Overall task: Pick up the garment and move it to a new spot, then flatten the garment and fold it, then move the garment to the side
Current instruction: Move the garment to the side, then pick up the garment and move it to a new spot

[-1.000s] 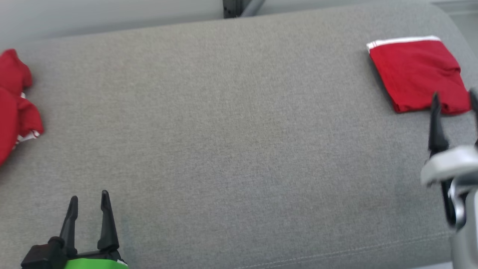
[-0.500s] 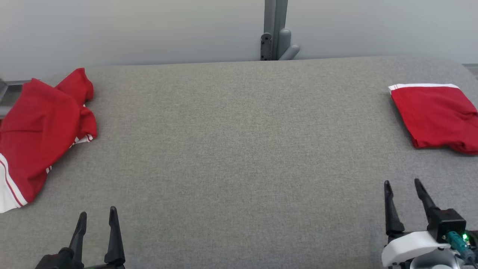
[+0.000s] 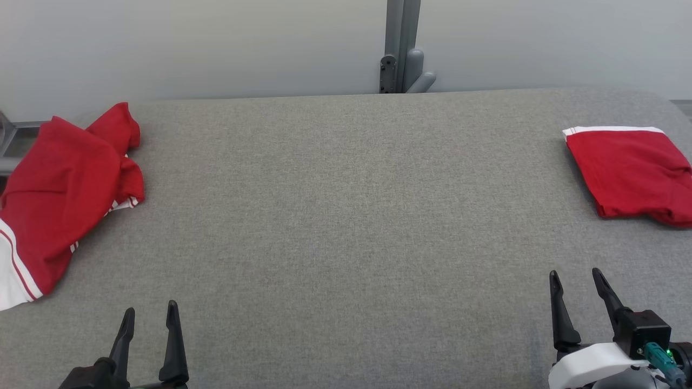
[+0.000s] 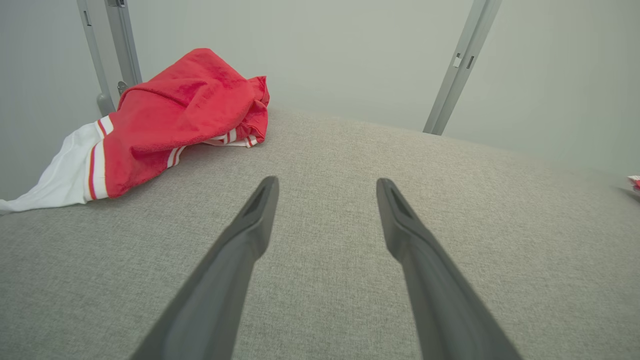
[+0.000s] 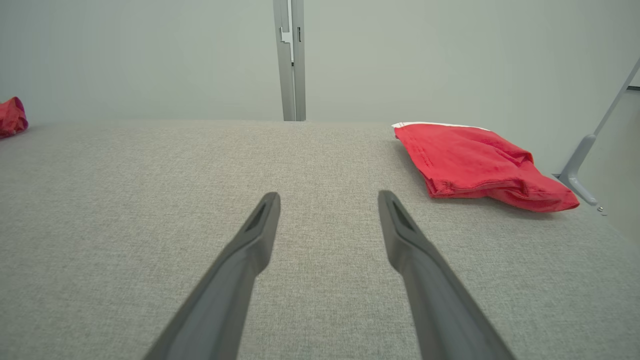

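Left gripper (image 3: 151, 308) 7 o'clock, right gripper (image 3: 574, 273) 5 o'clock, both spread wide, empty, folded garment (image 3: 630, 175) 3 o'clock, crumpled garment (image 3: 59, 194), possibly shorts, 9 o'clock.

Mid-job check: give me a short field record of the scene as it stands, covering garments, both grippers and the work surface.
surface: grey fabric surface, both garments lie on it
unfolded item: crumpled red garment, left edge, bunched, white striped band showing
folded item: folded red garment, right edge, white band along its far side
left gripper: open, holds nothing, near side, apart from the crumpled garment
right gripper: open, holds nothing, near side, short of the folded garment
background: metal post behind the far edge
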You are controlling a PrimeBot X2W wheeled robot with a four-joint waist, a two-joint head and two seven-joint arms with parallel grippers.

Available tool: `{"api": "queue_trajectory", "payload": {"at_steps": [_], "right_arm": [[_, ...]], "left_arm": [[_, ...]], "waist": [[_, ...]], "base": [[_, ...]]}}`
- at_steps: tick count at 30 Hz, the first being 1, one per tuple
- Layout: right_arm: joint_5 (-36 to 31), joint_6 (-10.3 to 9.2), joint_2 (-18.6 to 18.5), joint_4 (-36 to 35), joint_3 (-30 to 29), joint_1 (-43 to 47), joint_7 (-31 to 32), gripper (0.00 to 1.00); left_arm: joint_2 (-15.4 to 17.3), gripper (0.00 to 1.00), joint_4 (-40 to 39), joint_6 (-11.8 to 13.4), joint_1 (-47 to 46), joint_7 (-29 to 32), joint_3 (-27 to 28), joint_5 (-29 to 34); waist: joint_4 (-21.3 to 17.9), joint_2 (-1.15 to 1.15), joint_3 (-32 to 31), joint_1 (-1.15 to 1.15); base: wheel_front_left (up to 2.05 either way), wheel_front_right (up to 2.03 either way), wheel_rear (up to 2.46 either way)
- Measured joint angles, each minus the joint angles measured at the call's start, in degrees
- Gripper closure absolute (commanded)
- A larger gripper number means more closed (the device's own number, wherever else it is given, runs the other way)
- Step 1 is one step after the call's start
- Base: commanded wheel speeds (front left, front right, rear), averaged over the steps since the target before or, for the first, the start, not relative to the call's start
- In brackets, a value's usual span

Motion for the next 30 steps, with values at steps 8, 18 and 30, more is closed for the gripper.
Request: {"api": "queue_trajectory", "payload": {"at_steps": [8, 18, 30], "right_arm": [[0.11, 0.0, -0.01, 0.1, -0.05, 0.57, 0.0, 0.0], [0.63, 0.0, -0.05, -0.03, 1.4, 1.2, 0.0, 0.0], [1.41, 0.0, -0.01, -0.22, 6.99, 1.07, -0.01, 0.0]], "left_arm": [[0.08, 0.0, 0.01, 0.0, -0.13, 0.0, -0.76, -0.09], [0.75, 0.0, 0.8, 0.0, -1.29, -0.01, -1.67, -0.55], [0.68, 0.0, 1.25, 0.0, -0.04, 0.0, -0.01, -0.97]], "waist": [[0.02, 0.0, 0.36, 0.0], [5.14, 0.0, 0.39, 0.0], [17.92, 0.0, -0.65, 0.0]], "base": [[0.0, 0.0, 0.0], [0.0, 0.0, 0.0], [0.0, 0.0, 0.0]]}}
